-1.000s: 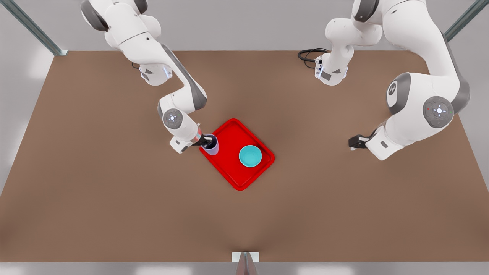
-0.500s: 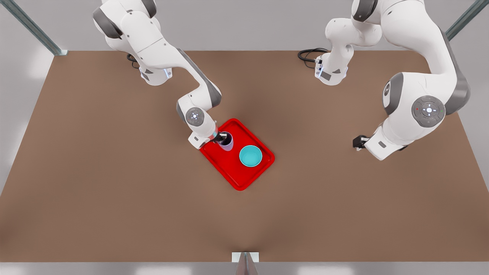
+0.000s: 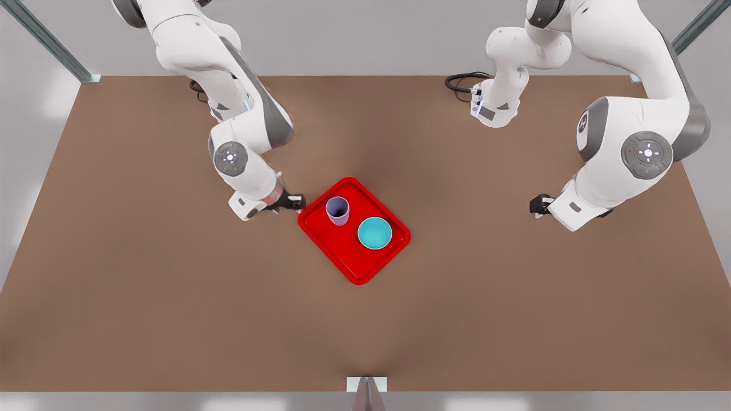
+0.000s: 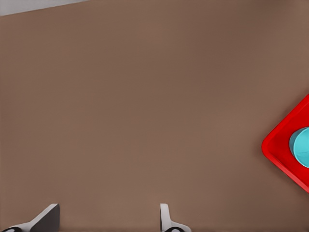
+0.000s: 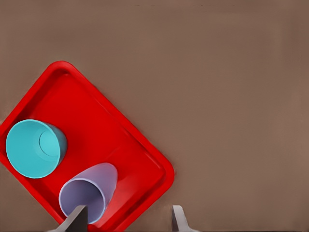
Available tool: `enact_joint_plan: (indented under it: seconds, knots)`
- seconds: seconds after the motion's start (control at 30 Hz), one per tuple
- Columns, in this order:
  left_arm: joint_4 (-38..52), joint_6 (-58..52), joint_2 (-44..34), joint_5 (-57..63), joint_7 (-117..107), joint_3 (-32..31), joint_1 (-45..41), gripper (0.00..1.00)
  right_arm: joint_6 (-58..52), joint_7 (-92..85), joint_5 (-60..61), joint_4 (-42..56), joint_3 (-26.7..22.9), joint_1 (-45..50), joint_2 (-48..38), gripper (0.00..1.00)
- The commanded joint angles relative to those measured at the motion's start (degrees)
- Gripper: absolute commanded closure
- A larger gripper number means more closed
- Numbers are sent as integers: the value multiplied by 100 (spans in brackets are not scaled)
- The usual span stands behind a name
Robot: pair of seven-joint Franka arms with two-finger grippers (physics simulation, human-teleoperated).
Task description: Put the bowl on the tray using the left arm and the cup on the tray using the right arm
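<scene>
Cup (image 3: 337,210): upright on the tray, toward the short side nearest my right pincer; a smooth lavender tumbler, no handle, slightly tapered, with an open mouth. In the right wrist view (image 5: 89,198) its rim sits just ahead of one of my fingers.
Right pincer (image 3: 297,201): on the front view's left, just off the tray's edge and beside the cup without touching it. Its fingers (image 5: 77,220) stand wide apart and hold nothing.
Left pincer (image 3: 535,205): on the front view's right, well away from the tray, over bare table. This arm waits. Its fingers (image 4: 48,217) are spread wide and hold nothing.
Bowl (image 3: 374,233): on the tray beside the cup, apart from it. It is round, teal, matte, wider and lower than the cup, and its flat bottom shows as a smaller circle in the right wrist view (image 5: 34,147).
Tray (image 3: 342,251): a flat, bright red rectangle with rounded corners and a low raised rim, slightly glossy. It lies cornerwise on the table, near the middle.
Table (image 3: 171,297): a broad, plain brown top, matte and even, with soft shadows under my arms.
Arms: white jointed shells with grey joint covers. Both bases stand at the table's far edge.
Cable (image 3: 460,84): a black loop lying by the base on the front view's right.
Room: pale grey wall (image 3: 365,34) behind, slanted metal posts (image 3: 51,43) at the far corners, and a small metal bracket (image 3: 366,385) at the middle of the near edge.
</scene>
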Motion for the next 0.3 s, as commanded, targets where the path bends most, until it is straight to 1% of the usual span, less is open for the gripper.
enact_joint_plan:
  seconds: [0.0, 0.03, 0.1, 0.17, 0.2, 0.23, 0.27]
  knots:
    - [-1, -9, 0, -10, 0, 0, 0, 0, -260, -191, -1, 191, -213, 31, -1, 0]
    - [-1, -9, 0, -10, 9, 0, 0, 0, -665, -483, -114, 307, -627, -65, -63, 0]
    - [-1, -9, 0, -10, 9, 0, 0, 0, -1263, -1765, -273, 685, -1558, -83, -116, 0]
    - [-1, -17, 0, -19, 9, 0, 0, 0, -1492, -3153, -273, 1018, -2393, -83, -115, 0]
    - [-1, -18, 0, -19, 9, 0, 0, 0, -1387, -3585, -308, 1106, -2745, -92, -45, 0]
    - [-1, -18, 0, -27, 9, 0, 0, 0, -1448, -3603, -308, 1423, -2851, -92, 87, 0]
    - [-1, -18, 0, -19, 9, 0, 0, 0, -1439, -3603, -273, 1494, -2842, -83, 96, 0]
